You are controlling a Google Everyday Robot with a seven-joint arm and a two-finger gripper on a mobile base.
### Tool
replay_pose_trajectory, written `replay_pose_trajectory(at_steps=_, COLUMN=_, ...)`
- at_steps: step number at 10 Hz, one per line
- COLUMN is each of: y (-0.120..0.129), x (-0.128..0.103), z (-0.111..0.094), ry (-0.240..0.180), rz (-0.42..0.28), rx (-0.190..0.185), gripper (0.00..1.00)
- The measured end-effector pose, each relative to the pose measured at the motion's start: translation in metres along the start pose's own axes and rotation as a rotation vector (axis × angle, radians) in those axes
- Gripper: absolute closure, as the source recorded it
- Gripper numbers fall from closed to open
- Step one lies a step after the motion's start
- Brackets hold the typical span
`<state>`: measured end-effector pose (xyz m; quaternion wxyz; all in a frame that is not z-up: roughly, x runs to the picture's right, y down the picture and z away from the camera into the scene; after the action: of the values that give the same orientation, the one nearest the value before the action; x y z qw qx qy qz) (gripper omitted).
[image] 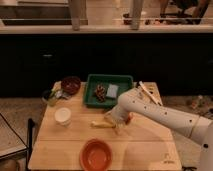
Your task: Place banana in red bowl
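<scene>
The banana is a slim pale-yellow fruit lying on the wooden table near its middle. The orange-red bowl stands empty at the table's front edge, below the banana. My gripper hangs from the white arm that reaches in from the right, and it is down at the banana's right end. A red-orange apple shows partly behind the gripper.
A green tray at the back holds a brown item and a pale blue sponge. A dark red bowl and a small green item stand at the back left. A white cup stands left of the banana. A wooden utensil lies back right.
</scene>
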<state>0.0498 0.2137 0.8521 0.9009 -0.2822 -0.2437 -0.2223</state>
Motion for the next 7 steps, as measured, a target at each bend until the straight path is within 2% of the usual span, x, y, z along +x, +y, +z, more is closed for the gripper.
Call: replay_pose_trajectory(at_steps=7, y=-0.003, x=-0.013, z=0.001, ry=0.006, rz=-0.023, rx=-0.024, gripper=0.2)
